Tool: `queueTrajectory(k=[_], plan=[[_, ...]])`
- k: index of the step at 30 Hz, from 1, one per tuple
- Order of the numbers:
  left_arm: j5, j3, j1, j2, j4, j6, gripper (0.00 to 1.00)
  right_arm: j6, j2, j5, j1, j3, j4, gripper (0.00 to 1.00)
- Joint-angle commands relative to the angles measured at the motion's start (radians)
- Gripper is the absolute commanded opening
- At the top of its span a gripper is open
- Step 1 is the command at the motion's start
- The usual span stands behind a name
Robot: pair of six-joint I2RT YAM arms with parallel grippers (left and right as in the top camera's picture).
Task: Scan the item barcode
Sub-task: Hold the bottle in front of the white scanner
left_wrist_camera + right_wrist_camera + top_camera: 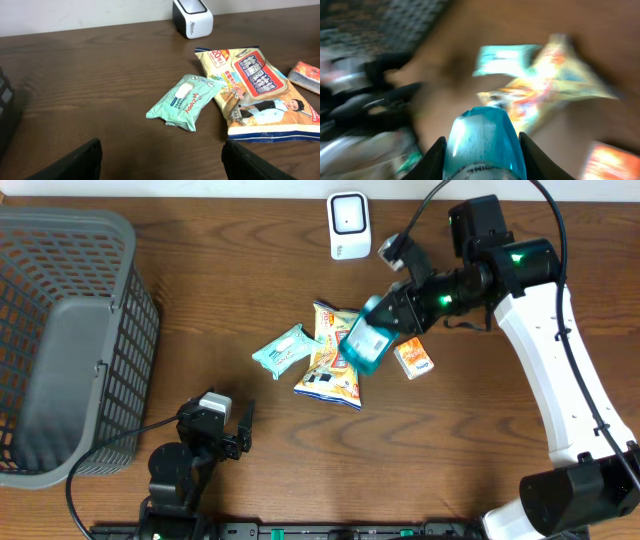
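Gripping confirmed: right gripper (380, 318) is closed on the blue item (365, 346), with a finger (432, 161) on each side in the blurred wrist view. From overhead the item lies over the right edge of the yellow snack bag (328, 370), below the white scanner (349, 225); whether it touches the bag cannot be told. The teal wipes pack (186, 101) lies at the bag's left edge. The orange packet (413, 358) is just right of the item. Left gripper (160, 165) has its jaws apart and empty, near the grey basket (115, 240).
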Motion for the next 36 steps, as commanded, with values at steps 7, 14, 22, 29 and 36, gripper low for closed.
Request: queueTrajectory(k=[7, 14, 22, 29, 36], plan=[[0.016, -0.015, 0.005, 0.000, -0.032, -0.016, 0.77, 0.272, 0.002, 0.663, 0.076, 0.023, 0.202, 0.08], [0.016, -0.015, 0.005, 0.000, -0.032, -0.016, 0.77, 0.271, 0.113, 1.161, 0.204, 0.023, 0.338, 0.15], [0.016, -0.015, 0.005, 0.000, -0.032, -0.016, 0.77, 0.144, 0.283, 1.447, 0.259, 0.023, 0.612, 0.20], [0.016, -0.015, 0.005, 0.000, -0.032, -0.016, 0.77, -0.123, 0.377, 1.622, 0.304, 0.023, 0.960, 0.21], [0.016, -0.015, 0.005, 0.000, -0.032, -0.016, 0.77, -0.402, 0.467, 1.640, 0.334, 0.024, 1.360, 0.25]])
